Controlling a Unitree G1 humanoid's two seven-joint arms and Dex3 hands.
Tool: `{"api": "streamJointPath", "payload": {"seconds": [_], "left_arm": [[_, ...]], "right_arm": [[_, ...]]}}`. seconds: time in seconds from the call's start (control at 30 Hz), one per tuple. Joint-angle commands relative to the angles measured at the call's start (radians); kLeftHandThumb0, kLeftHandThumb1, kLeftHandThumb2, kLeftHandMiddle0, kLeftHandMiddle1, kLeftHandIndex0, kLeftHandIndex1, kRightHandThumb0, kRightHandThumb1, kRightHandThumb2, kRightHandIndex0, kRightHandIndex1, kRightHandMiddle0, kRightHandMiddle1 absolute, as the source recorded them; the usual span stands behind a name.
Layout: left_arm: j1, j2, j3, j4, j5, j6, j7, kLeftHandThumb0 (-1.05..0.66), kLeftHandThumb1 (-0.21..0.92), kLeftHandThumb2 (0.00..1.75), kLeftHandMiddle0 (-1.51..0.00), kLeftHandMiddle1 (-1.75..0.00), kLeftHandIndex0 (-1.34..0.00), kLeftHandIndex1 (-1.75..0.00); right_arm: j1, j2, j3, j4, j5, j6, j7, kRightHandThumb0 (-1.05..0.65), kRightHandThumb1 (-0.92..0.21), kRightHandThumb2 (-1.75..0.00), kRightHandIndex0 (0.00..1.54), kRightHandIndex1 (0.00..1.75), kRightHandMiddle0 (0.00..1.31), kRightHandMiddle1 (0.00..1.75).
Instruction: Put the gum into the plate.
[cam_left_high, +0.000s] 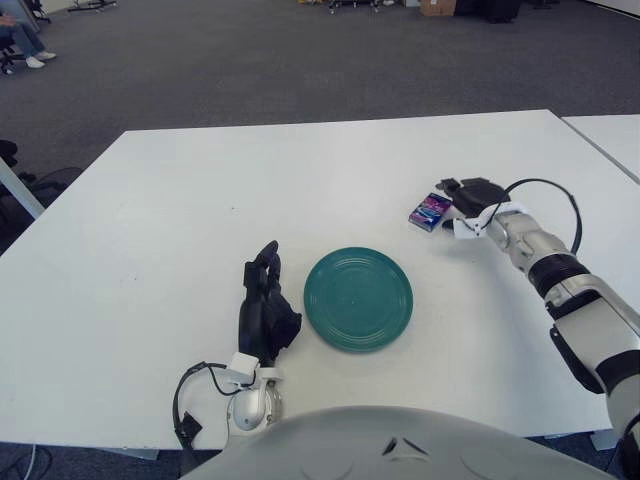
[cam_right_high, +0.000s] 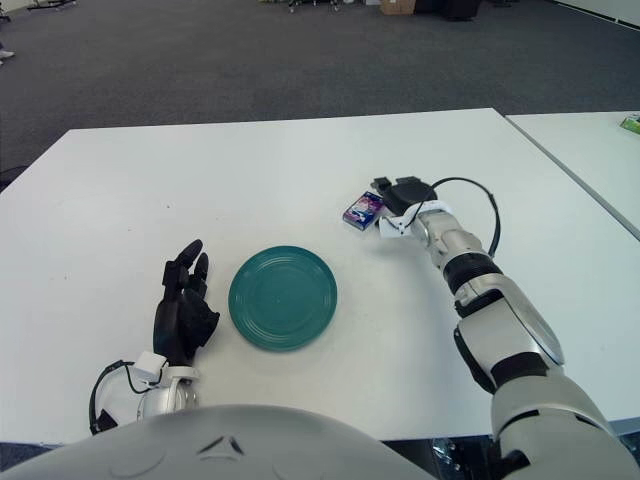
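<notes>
1. gum (cam_left_high: 429, 211): small flat box, purple/blue printed wrapper, lies on the white table (cam_left_high: 180, 200), up and right of the plate, well apart from it. Not in the plate yet.
2. right hand (cam_left_high: 468, 195): just right of the gum, fingers reach toward its right edge, at or almost touching it. Cannot tell how far the fingers are parted or whether they grip; the pack looks flat on the table, so probably not held.
3. plate (cam_left_high: 358, 299): round, dark green, shallow, ringed, smooth rim, nothing on it.
4. left hand (cam_left_high: 266, 310): idle, black fingers loosely extended, holds nothing, just left of the plate.
5. Risks: light slick pack on a smooth tabletop, so a side contact may push it left instead of pinching it; its low profile gives fingertips little to catch; a weak grip could drop it short of the plate.
</notes>
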Motion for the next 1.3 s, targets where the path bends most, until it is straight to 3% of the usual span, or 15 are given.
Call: {"api": "streamJointPath", "payload": {"seconds": [0.0, 0.27, 0.33, 0.9, 1.03, 1.27], "left_arm": [[-0.030, -0.046, 0.007, 0.075, -0.018, 0.009, 0.000, -1.04, 0.92, 1.04, -0.27, -0.01, 0.00, -0.68], [-0.021, -0.052, -0.011, 0.048, 0.030, 0.026, 0.030, -1.02, 0.92, 1.04, -0.28, -0.01, 0.00, -0.72], [-0.008, -0.058, -0.022, 0.018, 0.038, 0.050, 0.041, -1.01, 0.92, 1.04, -0.28, -0.01, 0.00, -0.73], [-0.006, -0.070, -0.049, -0.009, -0.005, 0.073, 0.050, -0.95, 0.92, 1.04, -0.28, 0.00, 0.00, -0.72], [-0.011, -0.073, -0.053, -0.009, -0.008, 0.077, 0.055, -0.95, 0.92, 1.04, -0.28, 0.00, 0.00, -0.71], [-0.023, -0.080, -0.059, -0.002, -0.005, 0.086, 0.072, -0.92, 0.92, 1.05, -0.29, 0.00, 0.00, -0.72]], "right_arm": [[-0.028, 0.002, 0.053, 0.040, -0.047, -0.036, -0.016, -0.60, -0.92, -0.44, 0.12, 0.00, 0.00, 0.29], [-0.057, 0.004, 0.122, 0.090, -0.086, -0.076, -0.077, -0.60, -0.92, -0.45, 0.09, 0.00, 0.00, 0.22], [-0.048, 0.012, 0.157, 0.147, -0.111, -0.084, -0.132, -0.60, -0.92, -0.44, 0.09, 0.01, 0.00, 0.21], [-0.087, 0.036, 0.306, 0.264, -0.183, -0.073, -0.272, -0.60, -0.92, -0.44, 0.14, 0.02, 0.00, 0.19], [-0.137, 0.050, 0.325, 0.266, -0.194, -0.073, -0.279, -0.61, -0.92, -0.47, 0.14, 0.01, 0.00, 0.19], [-0.163, 0.051, 0.335, 0.269, -0.194, -0.072, -0.312, -0.61, -0.92, -0.50, 0.16, 0.01, 0.00, 0.22]]}}
